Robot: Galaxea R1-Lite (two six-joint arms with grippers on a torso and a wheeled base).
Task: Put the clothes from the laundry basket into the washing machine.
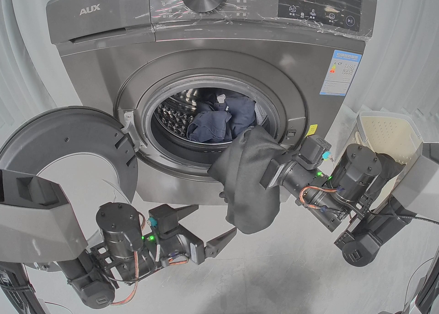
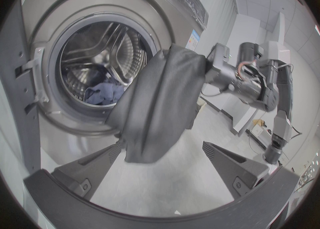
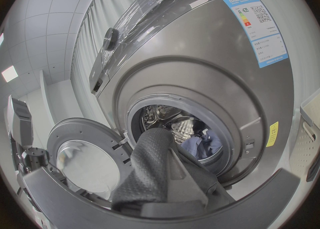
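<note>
At the washing machine (image 1: 91, 63) port, the right hand (image 3: 173, 173) was clamped on a dark grey garment (image 1: 247, 182) hanging across the lower rim — blue clothes (image 1: 219, 120) lay in the drum (image 1: 176, 113). Below, the left hand (image 1: 214, 222) hung spread apart — laundry basket (image 1: 388, 134) at right.

Cloth (image 1: 247, 182) is matt, washing machine (image 1: 100, 67) satin metal, laundry basket (image 1: 388, 134) plastic.

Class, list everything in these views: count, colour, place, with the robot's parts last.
washing machine: one, grey, facing the robot.
door: one, grey, swung open to the robot's left.
blue clothes: bundle, count unclear, inside the drum.
dark garment: one, dark grey, hanging before the drum mouth.
laundry basket: one, cream, on the robot's right.
left gripper: one, black, open, low before the machine.
right gripper: one, black, shut on the dark garment.
</note>
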